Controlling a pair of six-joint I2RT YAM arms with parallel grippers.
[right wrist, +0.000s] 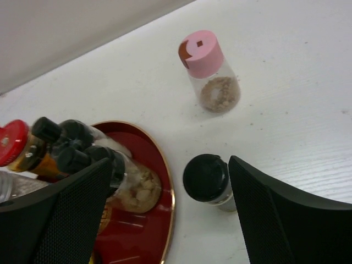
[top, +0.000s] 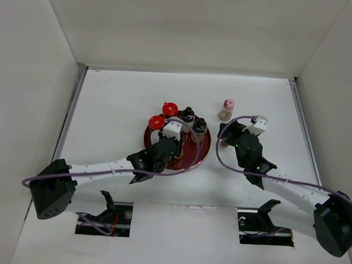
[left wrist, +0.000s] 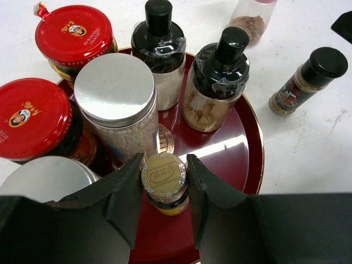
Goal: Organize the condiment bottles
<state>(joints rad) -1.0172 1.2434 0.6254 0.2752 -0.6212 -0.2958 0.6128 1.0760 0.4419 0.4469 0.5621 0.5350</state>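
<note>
1. Watching the left gripper [left wrist: 164, 162], I see its fingers [left wrist: 129, 192] pressed against both sides of the slim gold-lidded jar [left wrist: 164, 176], low over the near part of the red tray [left wrist: 256, 148]. I judge it is placing this jar.
2. Next it should part the fingers and lift straight up. The silver-topped cylinder [left wrist: 115, 91] stands just beside the left finger and is easy to nudge.
3. The right gripper [right wrist: 170, 165] is spread wide over the small black-capped bottle [right wrist: 206, 177], which stands on the table just beside the tray rim. It looks like the next pick.
4. The pink-capped bottle [right wrist: 206, 66] waits farther back on the table, well apart.
5. Two red-lidded jars [left wrist: 74, 33] and two tall black-capped bottles [left wrist: 220, 71] crowd the tray, but its front right part is still clear.
</note>
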